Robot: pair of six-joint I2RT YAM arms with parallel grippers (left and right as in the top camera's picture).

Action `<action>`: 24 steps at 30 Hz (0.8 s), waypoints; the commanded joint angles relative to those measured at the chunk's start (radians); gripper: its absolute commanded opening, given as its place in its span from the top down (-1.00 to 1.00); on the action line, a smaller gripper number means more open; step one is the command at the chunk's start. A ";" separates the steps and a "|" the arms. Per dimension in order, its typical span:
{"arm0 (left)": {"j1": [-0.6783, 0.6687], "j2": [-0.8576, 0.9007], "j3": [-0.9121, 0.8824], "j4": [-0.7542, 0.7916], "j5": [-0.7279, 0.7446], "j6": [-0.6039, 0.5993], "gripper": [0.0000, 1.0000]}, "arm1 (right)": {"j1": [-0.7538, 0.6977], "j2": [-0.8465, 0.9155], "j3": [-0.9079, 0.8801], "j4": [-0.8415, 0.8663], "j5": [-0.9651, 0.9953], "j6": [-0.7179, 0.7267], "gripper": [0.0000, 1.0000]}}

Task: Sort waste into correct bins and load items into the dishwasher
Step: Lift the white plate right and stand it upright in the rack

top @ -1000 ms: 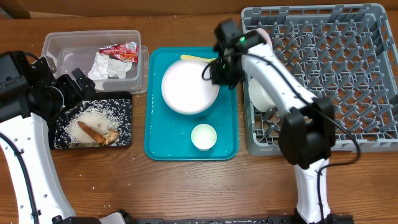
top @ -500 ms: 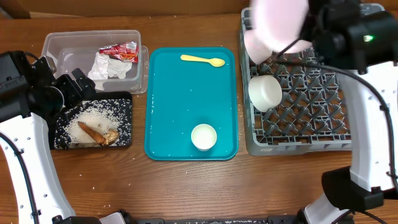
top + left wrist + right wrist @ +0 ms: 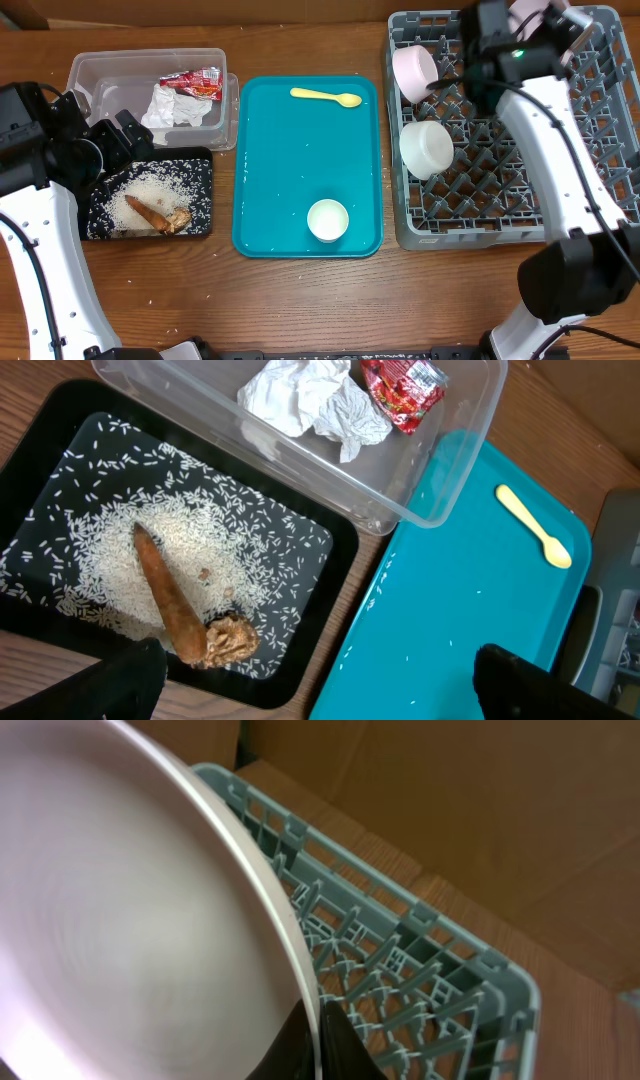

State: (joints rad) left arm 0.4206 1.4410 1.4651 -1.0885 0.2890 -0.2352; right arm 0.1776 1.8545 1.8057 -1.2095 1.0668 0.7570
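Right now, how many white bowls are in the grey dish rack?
1: one round white bowl at the grey plastic rack's left side.

Setting: wooden table (image 3: 300, 300), cardboard backing (image 3: 450, 800).
Table top mid-brown with grain running side to side, matte, evenly lit, shadows soft. Plain brown cardboard sheets stand along the far edge, a darker and a lighter one meeting at a seam.
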 commanded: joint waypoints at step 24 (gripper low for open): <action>-0.003 -0.008 0.011 0.000 0.011 0.011 -1.00 | 0.029 0.000 -0.233 0.278 -0.231 -0.128 -0.22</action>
State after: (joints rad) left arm 0.4206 1.4410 1.4651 -1.0885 0.2890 -0.2352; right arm 0.2047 1.8606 1.5753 -0.9360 0.8928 0.6598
